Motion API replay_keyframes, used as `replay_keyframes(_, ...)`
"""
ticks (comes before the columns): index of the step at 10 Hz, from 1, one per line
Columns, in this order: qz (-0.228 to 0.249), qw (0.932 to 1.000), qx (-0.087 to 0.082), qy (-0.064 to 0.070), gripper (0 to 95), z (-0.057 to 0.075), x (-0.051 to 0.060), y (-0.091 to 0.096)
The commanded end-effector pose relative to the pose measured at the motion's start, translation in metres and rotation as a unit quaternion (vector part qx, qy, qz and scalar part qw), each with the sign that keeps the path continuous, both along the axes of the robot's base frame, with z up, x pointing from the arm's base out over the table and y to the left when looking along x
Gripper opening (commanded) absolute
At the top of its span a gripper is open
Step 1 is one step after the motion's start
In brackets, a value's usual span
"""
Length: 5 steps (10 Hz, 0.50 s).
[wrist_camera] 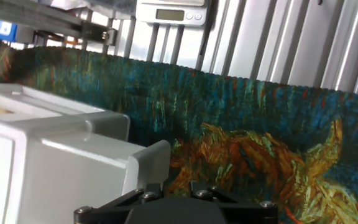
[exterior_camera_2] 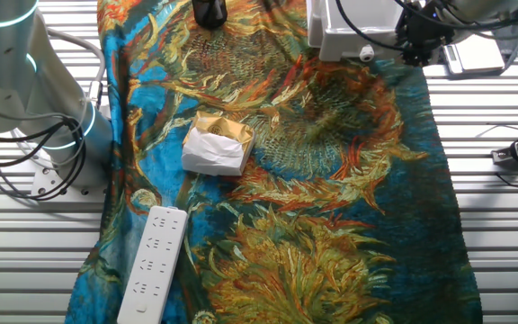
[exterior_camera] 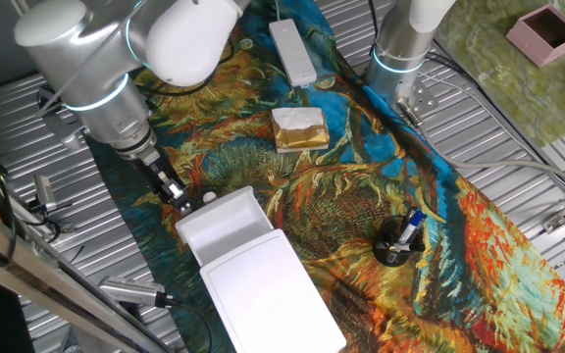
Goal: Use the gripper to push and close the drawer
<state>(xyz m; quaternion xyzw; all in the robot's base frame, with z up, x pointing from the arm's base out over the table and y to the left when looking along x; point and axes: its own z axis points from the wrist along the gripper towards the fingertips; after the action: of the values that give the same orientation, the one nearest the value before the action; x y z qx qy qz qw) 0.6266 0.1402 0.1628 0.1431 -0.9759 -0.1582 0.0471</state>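
Note:
The drawer [exterior_camera: 222, 222] is a shallow white tray that sticks out of its flat white box [exterior_camera: 273, 294], with a small round knob [exterior_camera: 209, 199] on its front. The gripper [exterior_camera: 172, 188], narrow and black, hangs just left of the knob, close to the drawer front, and its fingers look shut together with nothing in them. In the other fixed view the gripper [exterior_camera_2: 416, 43] is just right of the drawer [exterior_camera_2: 353, 31] and knob [exterior_camera_2: 365, 54]. In the hand view the drawer's white front [wrist_camera: 55, 155] fills the left side. Only the gripper's black body [wrist_camera: 173, 208] shows there.
A white-and-gold block [exterior_camera: 299, 128] and a white power strip [exterior_camera: 292, 51] lie on the patterned cloth beyond the drawer. A black pen holder [exterior_camera: 397, 240] stands to the right. The other arm's column [exterior_camera: 405, 44] and a pink box [exterior_camera: 547, 31] are at the back.

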Motion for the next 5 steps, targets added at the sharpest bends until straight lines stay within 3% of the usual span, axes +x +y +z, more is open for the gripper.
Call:
replay_keyframes(1, 0.018, 0.9998, 0.003, 0.005, 19.0, 0.0002, 0.0029, 0.0008)
replay_keyframes(5, 0.027, 0.9996, 0.007, 0.005, 19.0, 0.0002, 0.0029, 0.0007)
